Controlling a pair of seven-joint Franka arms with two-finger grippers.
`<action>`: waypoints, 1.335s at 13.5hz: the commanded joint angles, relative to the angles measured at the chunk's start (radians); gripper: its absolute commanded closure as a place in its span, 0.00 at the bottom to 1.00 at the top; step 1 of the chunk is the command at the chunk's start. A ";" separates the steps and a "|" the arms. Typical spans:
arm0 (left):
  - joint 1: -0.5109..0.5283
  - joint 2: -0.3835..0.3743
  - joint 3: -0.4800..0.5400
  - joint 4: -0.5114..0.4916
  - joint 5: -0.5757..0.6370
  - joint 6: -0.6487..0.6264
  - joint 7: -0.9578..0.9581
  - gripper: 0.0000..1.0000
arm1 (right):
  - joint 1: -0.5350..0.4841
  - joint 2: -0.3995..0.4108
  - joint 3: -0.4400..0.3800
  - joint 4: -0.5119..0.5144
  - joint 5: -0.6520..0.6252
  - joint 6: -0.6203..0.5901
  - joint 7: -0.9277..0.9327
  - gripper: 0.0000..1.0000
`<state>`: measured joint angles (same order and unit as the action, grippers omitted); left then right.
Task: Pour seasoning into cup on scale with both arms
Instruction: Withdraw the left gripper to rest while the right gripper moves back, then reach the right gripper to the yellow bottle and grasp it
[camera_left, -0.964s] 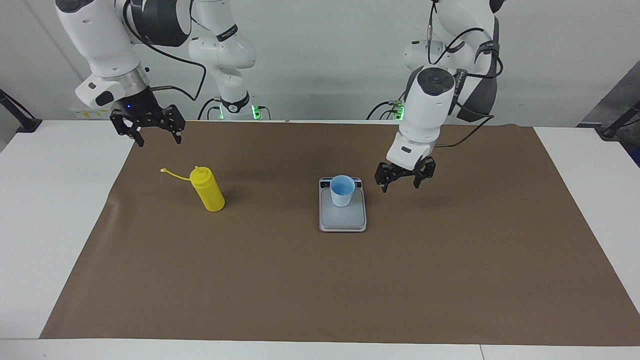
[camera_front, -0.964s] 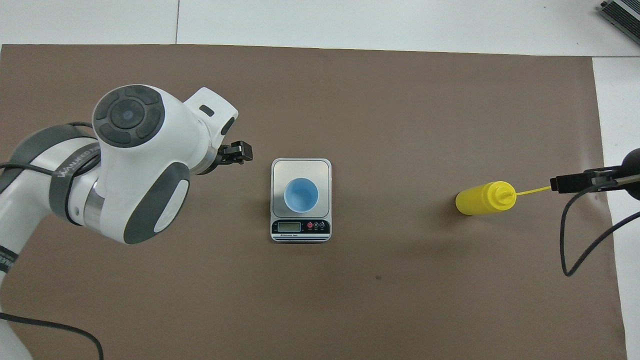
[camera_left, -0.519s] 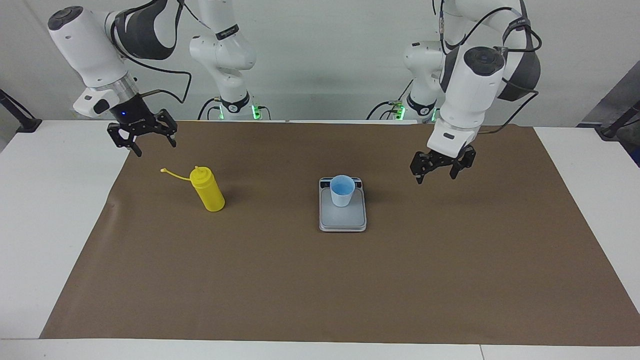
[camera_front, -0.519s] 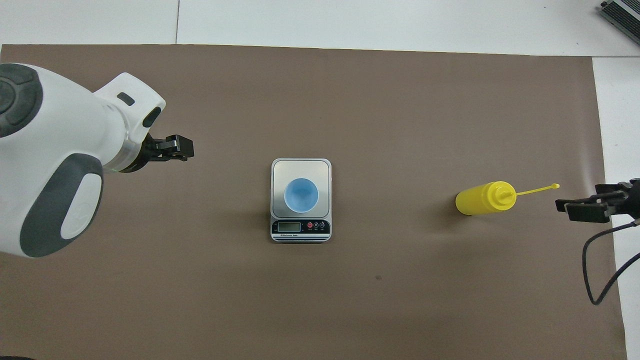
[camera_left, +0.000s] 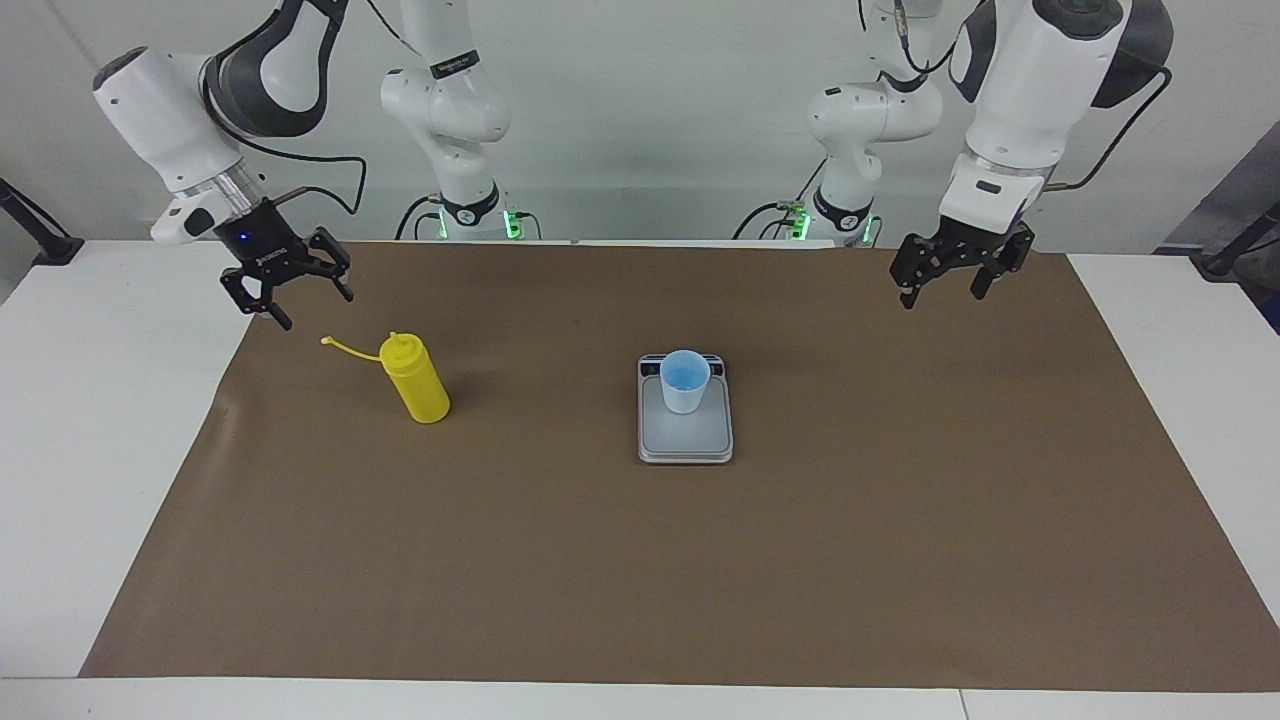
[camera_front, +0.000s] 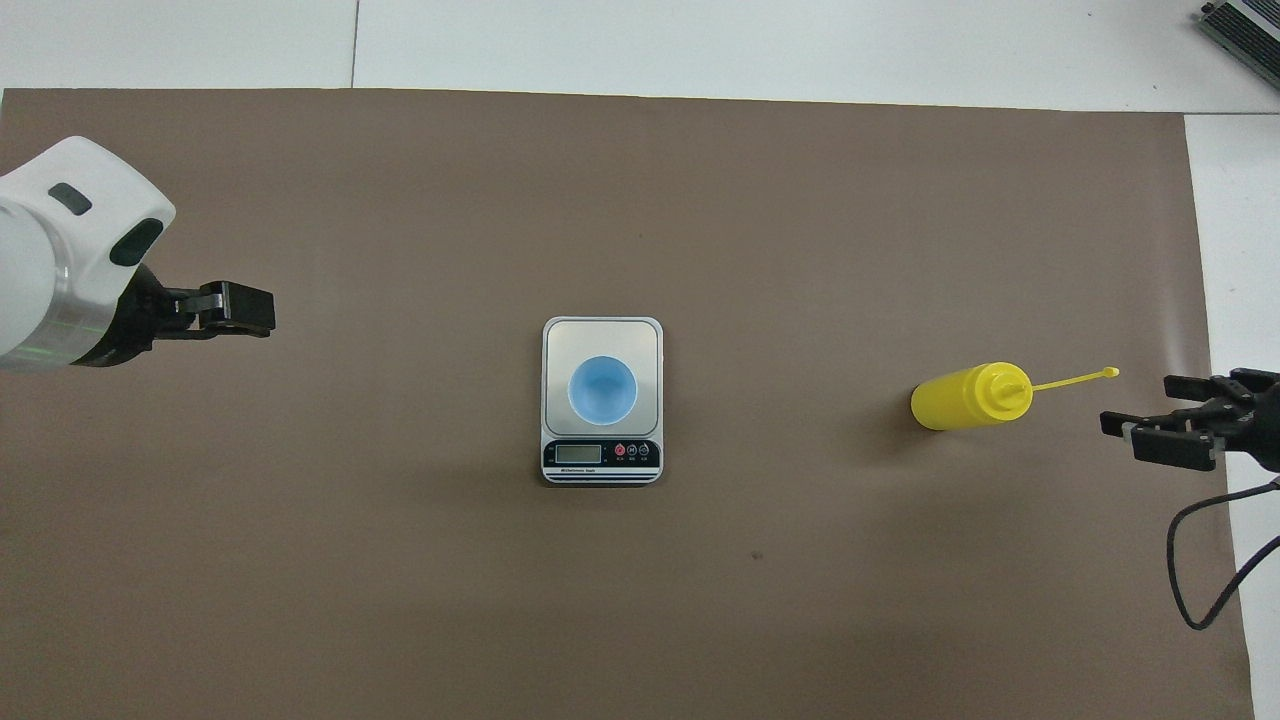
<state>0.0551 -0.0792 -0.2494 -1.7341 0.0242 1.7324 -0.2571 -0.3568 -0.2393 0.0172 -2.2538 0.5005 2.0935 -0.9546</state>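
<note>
The yellow seasoning bottle (camera_left: 416, 382) stands upright on the brown mat toward the right arm's end, its cap strap (camera_left: 348, 346) sticking out sideways; it also shows in the overhead view (camera_front: 965, 397). The pale blue cup (camera_left: 684, 381) stands on the silver-grey scale (camera_left: 686, 437) at mid-table, on the plate next to the display strip (camera_front: 600, 455). My right gripper (camera_left: 315, 308) is open and empty, raised over the mat's edge just past the strap's tip (camera_front: 1150, 435). My left gripper (camera_left: 940, 298) is open and empty, raised over the mat toward the left arm's end (camera_front: 235, 308).
The brown paper mat (camera_left: 640, 560) covers most of the white table (camera_left: 100, 420). A black cable (camera_front: 1195, 560) hangs from the right arm over the mat's edge. A dark device (camera_front: 1245, 25) lies at the table's corner farthest from the robots.
My left gripper has drawn away from beside the scale, rising and moving toward the left arm's end. My right gripper has dropped slightly and tilted, staying near the strap's tip. Bottle, cup and scale have not moved.
</note>
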 joint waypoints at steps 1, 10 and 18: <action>0.046 -0.001 -0.002 0.028 -0.026 -0.051 0.065 0.00 | -0.040 -0.025 0.009 -0.081 0.113 0.065 -0.172 0.00; -0.044 -0.040 0.174 0.011 -0.027 -0.090 0.253 0.00 | -0.123 0.081 0.009 -0.139 0.387 0.105 -0.583 0.00; 0.003 -0.054 0.114 0.059 -0.026 -0.194 0.269 0.00 | -0.169 0.207 0.009 -0.171 0.634 0.077 -0.982 0.00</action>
<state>0.0351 -0.0996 -0.1250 -1.6210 0.0077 1.5503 -0.0124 -0.5087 -0.0495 0.0156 -2.4126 1.0858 2.1815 -1.8553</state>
